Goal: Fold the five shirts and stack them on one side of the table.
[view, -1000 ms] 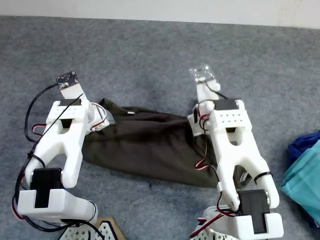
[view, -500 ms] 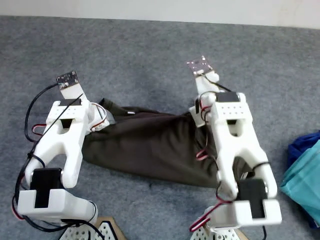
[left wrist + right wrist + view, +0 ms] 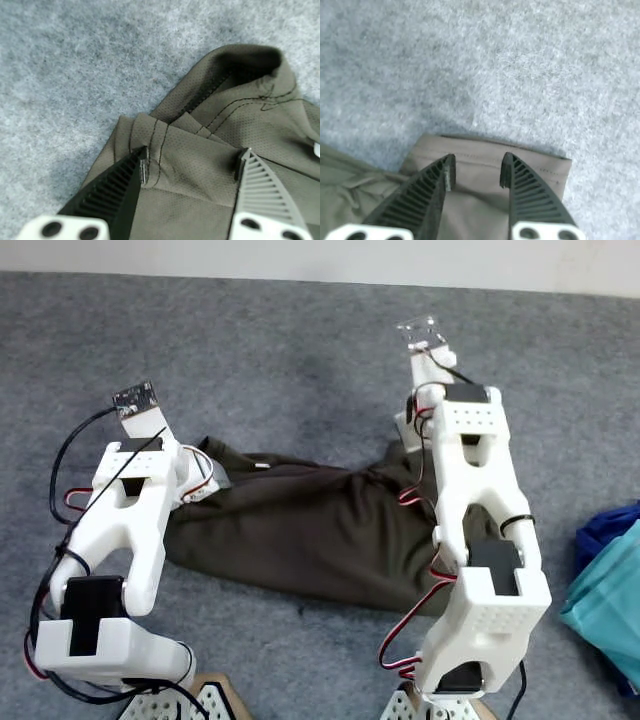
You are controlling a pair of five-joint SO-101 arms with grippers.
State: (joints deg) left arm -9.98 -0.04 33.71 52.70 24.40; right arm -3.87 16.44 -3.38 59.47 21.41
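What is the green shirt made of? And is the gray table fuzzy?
The shirt looks like a thin sporty knit, probably polyester: it is matte olive cloth dotted with tiny mesh holes, and it has stitched seams. The table cover looks like gray felt or short carpet, so yes: it is fuzzy and speckled, with no shine.

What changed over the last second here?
The right arm reached farther forward, bringing the open right gripper over an edge of the dark shirt. The right gripper opened and let go of the shirt. The left arm and the open left gripper over the shirt stayed put.
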